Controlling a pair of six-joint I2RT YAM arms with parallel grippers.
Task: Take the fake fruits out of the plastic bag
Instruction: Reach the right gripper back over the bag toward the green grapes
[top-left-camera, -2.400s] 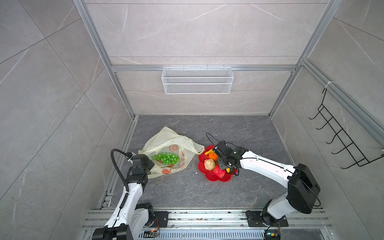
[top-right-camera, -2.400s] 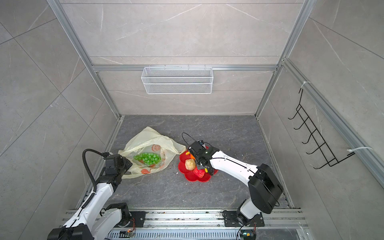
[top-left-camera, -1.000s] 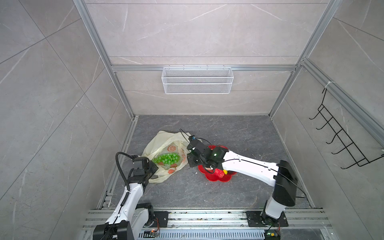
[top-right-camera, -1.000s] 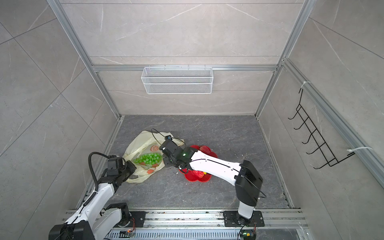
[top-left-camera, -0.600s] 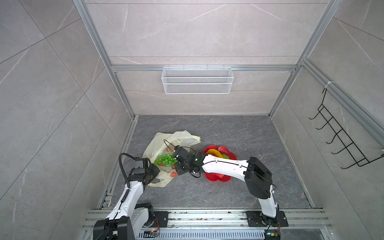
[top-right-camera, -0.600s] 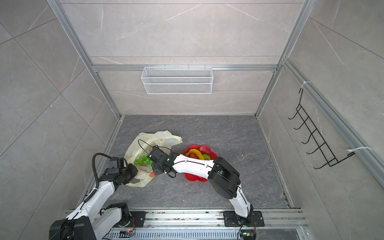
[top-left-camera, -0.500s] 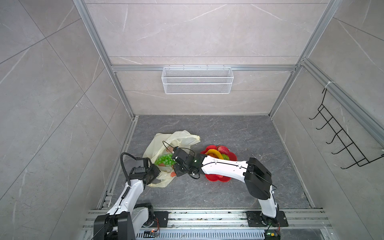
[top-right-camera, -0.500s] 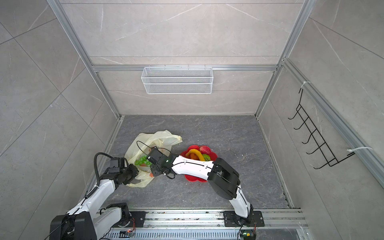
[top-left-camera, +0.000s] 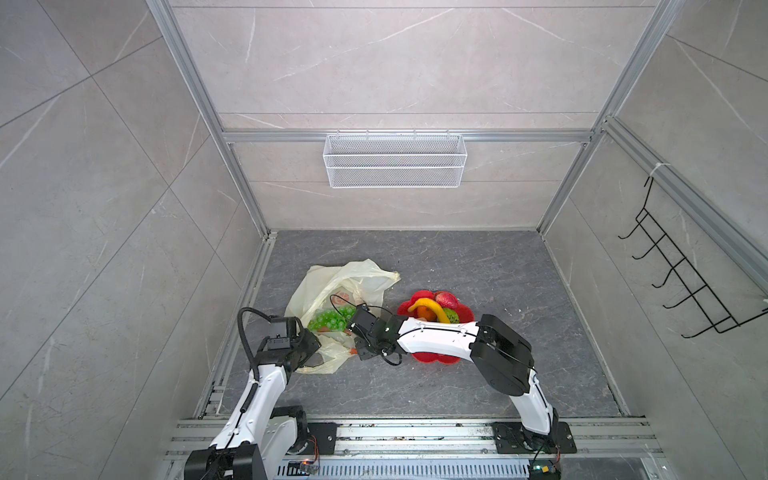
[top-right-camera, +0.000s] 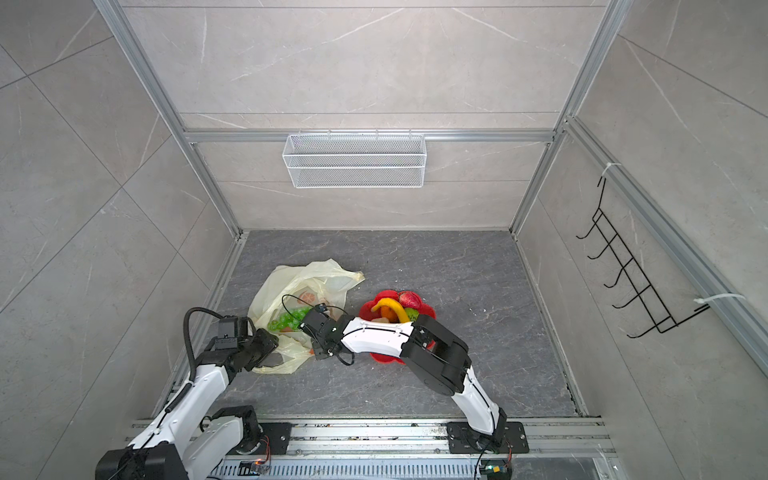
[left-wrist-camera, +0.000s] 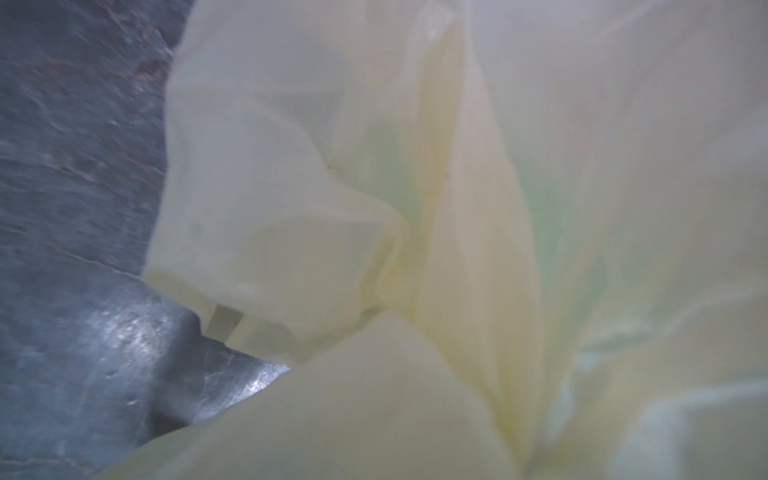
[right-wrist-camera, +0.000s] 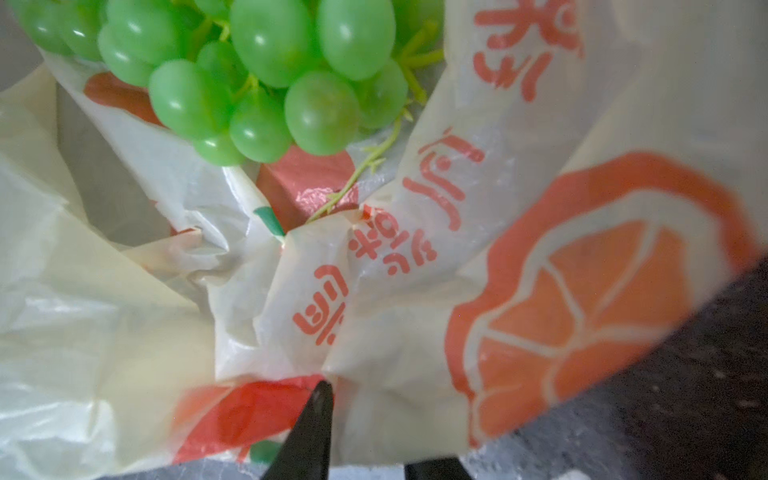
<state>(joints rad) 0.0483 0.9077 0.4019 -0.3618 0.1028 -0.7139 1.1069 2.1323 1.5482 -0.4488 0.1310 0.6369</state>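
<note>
Right fingers partly apart, touching plastic bag, left fingers hidden

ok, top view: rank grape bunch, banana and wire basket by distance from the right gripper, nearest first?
From the right gripper, in a top view:
1. grape bunch: in the plastic bag, right beside the gripper.
2. banana: on the red plate, on the gripper's other side.
3. wire basket: up on the back wall, far off.

Grape bunch in the plastic bag, plate with banana just right of it.
</note>
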